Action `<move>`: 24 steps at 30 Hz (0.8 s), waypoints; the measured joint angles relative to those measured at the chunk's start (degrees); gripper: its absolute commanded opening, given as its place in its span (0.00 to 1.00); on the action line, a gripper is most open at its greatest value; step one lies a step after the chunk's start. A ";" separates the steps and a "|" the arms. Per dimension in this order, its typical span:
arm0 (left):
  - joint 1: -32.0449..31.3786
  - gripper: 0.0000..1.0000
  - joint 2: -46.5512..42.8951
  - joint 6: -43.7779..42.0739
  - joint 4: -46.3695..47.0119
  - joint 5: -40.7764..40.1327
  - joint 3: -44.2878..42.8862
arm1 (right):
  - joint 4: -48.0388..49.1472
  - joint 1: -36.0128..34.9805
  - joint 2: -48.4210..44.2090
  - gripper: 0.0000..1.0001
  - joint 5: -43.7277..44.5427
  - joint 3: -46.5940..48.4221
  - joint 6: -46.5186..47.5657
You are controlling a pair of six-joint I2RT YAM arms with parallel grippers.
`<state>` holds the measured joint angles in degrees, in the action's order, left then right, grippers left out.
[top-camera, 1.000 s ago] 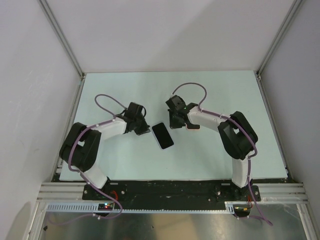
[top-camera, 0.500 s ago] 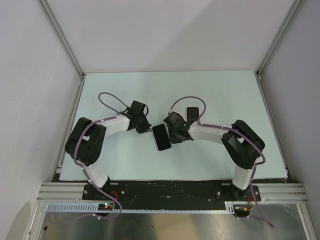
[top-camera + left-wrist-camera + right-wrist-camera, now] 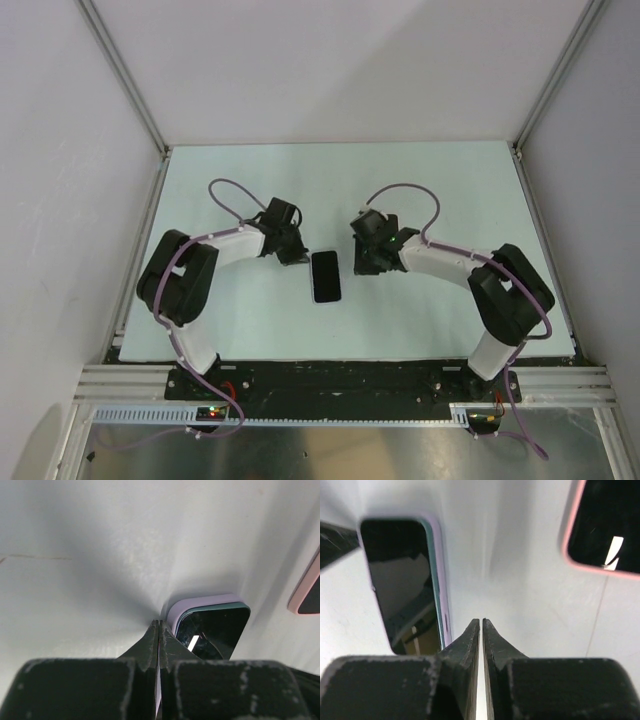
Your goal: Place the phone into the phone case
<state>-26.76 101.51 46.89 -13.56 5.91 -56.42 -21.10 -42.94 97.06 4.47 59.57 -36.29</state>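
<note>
A dark-screened phone lies flat on the white table between my two grippers. The wrist views show its teal edge sitting inside a lilac case, whose rim also shows in the right wrist view. My left gripper is shut, and its tips touch the case's corner. My right gripper is shut and empty. Its tips move above the table, to the right of the phone's long edge.
A second dark slab with a pink rim lies on the table beyond my right gripper. It also shows at the right edge of the left wrist view. In the top view the right wrist hides it. Grey walls enclose the table.
The phone has turned from tilted to straight, its long side now pointing at the near edge. The left gripper moved right beside it. The right wrist moved right and now covers the pink-rimmed slab.
</note>
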 measured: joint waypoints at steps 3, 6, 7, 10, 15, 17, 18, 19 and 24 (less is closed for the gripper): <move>-0.57 0.00 1.95 -0.98 -0.33 1.70 -2.25 | 0.44 3.15 0.15 0.11 -0.87 2.43 0.44; -1.22 0.00 2.64 -1.51 -0.33 2.27 -3.06 | 1.18 3.91 1.33 0.12 -1.88 6.16 0.98; -1.40 0.00 2.73 -1.57 -0.35 2.32 -3.17 | 1.75 3.89 1.84 0.13 -2.21 7.21 1.18; -1.75 0.00 2.75 -1.95 -0.35 2.40 -3.19 | 3.04 3.72 2.84 0.14 -3.56 8.44 1.42; -1.95 0.00 2.75 -1.95 -0.35 2.45 -3.19 | 2.95 3.30 4.61 0.14 -4.57 8.46 1.40; -1.99 0.00 2.75 -1.95 -0.37 2.47 -3.19 | 2.86 3.19 5.53 0.14 -4.70 8.48 1.38; -2.01 0.00 2.75 -1.95 -0.37 2.47 -3.19 | 2.82 3.19 5.99 0.14 -4.79 8.50 1.38; -2.01 0.00 2.75 -1.95 -0.37 2.47 -3.19 | 2.82 3.19 6.36 0.14 -4.79 8.50 1.38; -2.05 0.00 2.75 -1.95 -0.37 2.47 -3.19 | 2.43 3.15 8.63 0.14 -4.87 9.55 1.38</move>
<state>-28.82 104.27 44.95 -13.93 8.38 -59.61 -18.68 -39.79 105.69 -0.40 69.12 -34.92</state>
